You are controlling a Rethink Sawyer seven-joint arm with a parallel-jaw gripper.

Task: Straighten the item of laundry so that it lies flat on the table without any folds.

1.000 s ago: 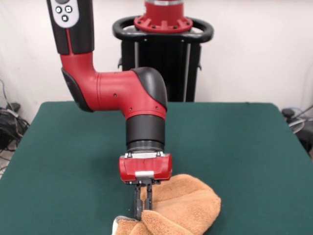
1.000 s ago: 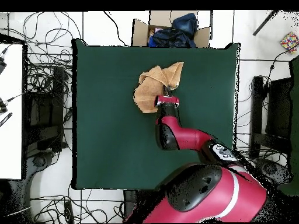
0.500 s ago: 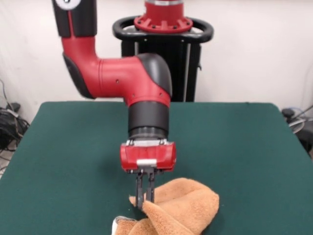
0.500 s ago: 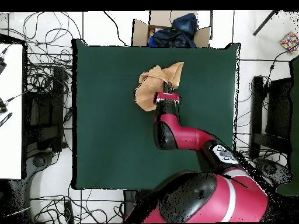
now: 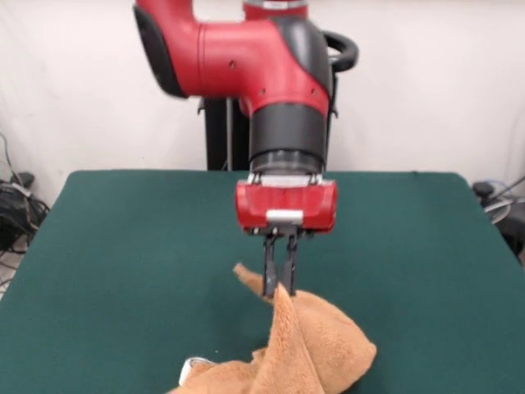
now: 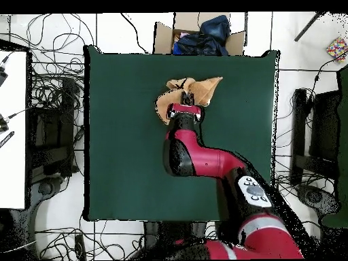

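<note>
Dark green felt covers the counter (image 5: 115,246), a large rectangle with a matte, even nap and straight edges.

1. Hand. The hand (image 5: 279,287) hangs from a red housing under a black wrist collar. Its two thin black fingers (image 5: 268,267) point down at a marked slant and are pressed close together, pinching a raised edge of the towel (image 5: 320,345). In the overhead view the hand (image 6: 185,107) sits over the cloth and the fingers show just beyond the red housing.

2. Towel. The cloth is light orange-tan terry with a looped, fuzzy pile. It is not flat: from the pinch point one pointed flap sticks out sideways, and the rest drapes down in a steep ridge to a rumpled, rounded heap resting on the counter. A small white tag (image 5: 193,364) shows at the heap's lower left in the front view. From overhead the towel (image 6: 204,90) appears as a bunched, irregular mass with one triangular corner pointing out.

3. Location and clearance. The towel lies near the counter's edge farthest from the robot's base, about midway along that edge. Bare felt extends widely toward both side edges and toward the base.
</note>
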